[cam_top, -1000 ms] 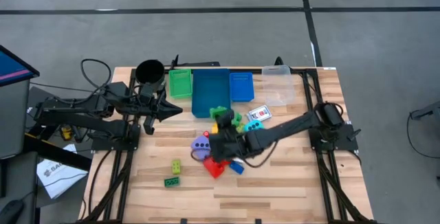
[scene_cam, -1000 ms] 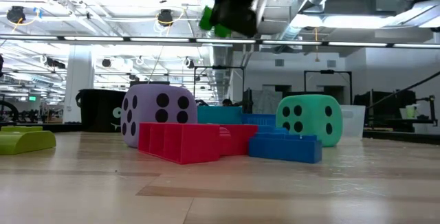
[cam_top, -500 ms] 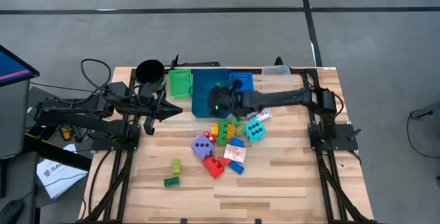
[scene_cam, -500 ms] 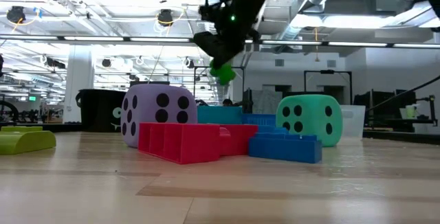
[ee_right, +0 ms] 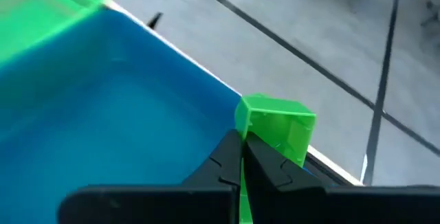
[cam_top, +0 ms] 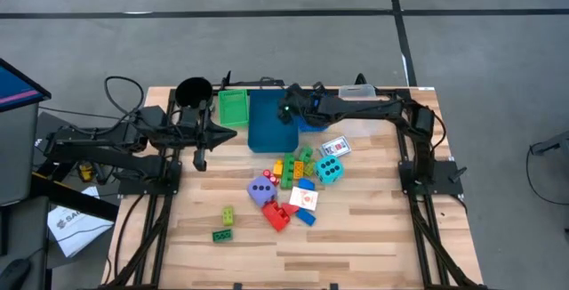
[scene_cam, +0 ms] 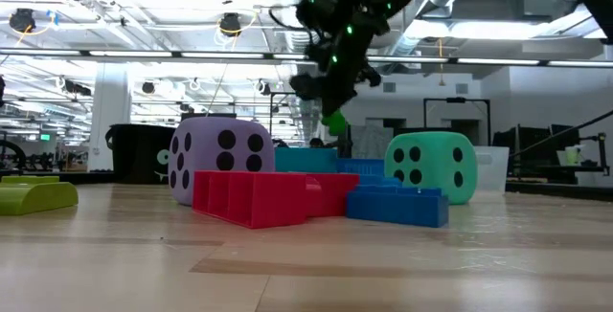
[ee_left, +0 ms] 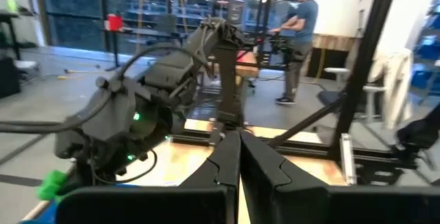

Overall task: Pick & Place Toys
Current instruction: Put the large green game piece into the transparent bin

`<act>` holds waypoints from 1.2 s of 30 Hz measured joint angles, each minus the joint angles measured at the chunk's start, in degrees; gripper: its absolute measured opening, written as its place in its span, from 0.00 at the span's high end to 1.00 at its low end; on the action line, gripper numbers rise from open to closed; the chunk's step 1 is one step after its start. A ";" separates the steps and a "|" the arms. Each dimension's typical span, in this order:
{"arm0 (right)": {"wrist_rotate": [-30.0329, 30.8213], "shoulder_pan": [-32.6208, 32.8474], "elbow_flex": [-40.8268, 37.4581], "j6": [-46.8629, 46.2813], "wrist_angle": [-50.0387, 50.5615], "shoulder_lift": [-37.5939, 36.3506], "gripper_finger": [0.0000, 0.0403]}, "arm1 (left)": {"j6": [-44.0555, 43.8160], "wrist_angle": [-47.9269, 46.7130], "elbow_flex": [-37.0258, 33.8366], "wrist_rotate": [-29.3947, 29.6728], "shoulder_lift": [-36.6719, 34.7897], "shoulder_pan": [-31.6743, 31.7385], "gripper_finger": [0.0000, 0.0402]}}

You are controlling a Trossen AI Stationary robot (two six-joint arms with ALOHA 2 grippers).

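Holding a green brick (ee_right: 275,131) tight over the big blue tray (cam_top: 271,121), the right gripper (cam_top: 286,112) looks early in the job, since the tray shows bare and the toy pile (cam_top: 293,183) waits on the table (cam_top: 373,228), while the left gripper (cam_top: 199,158) rests shut near the black cup (cam_top: 193,90).

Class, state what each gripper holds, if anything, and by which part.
The right gripper pinches a green brick by its lower edge, above the big blue tray. The left gripper is shut on nothing.
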State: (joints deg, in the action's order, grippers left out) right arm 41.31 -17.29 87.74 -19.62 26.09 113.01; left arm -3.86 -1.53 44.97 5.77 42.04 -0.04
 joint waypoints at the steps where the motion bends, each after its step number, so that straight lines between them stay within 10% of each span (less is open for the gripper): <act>1: -0.92 -0.77 -0.98 -0.61 -1.13 0.00 1.00 | 0.35 -0.01 0.00 0.34 0.00 0.01 1.00; 7: -8.46 -3.25 -4.49 -2.49 -5.71 0.07 1.00 | 0.39 -0.02 0.00 0.51 0.00 0.01 1.00; 36: -6.73 0.91 -4.63 -3.08 9.15 -10.48 1.00 | 0.41 0.12 0.00 0.64 0.02 0.01 1.00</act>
State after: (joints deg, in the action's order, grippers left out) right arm 34.58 -16.38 83.11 -22.70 35.24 102.53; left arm -3.45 -1.41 44.97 6.42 42.06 -0.03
